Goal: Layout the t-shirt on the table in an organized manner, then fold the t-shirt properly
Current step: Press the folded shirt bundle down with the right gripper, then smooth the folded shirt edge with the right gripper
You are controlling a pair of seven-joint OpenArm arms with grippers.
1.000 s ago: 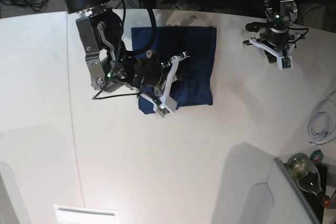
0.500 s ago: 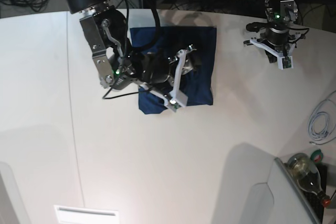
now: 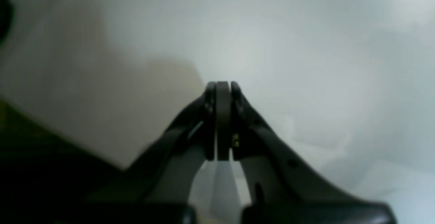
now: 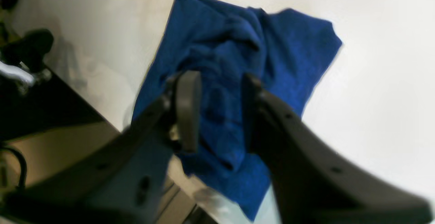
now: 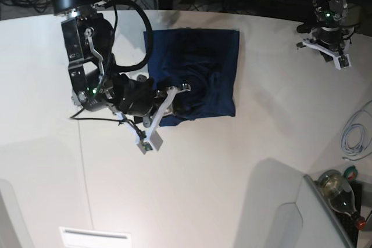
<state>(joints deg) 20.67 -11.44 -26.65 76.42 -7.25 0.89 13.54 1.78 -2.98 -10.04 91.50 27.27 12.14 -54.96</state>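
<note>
The right gripper (image 4: 217,112) hangs over the t-shirt (image 4: 238,67) with jaws parted and nothing between them. The left gripper (image 3: 222,88) is clenched empty above bare table (image 3: 306,47). The t-shirt (image 5: 200,74) lies near the table's far edge as a compact, rumpled rectangle; folding appears nearly finished, with only smoothing left. Since the earlier frames, the right arm has drawn back off the garment and the left has retreated outward.
</note>
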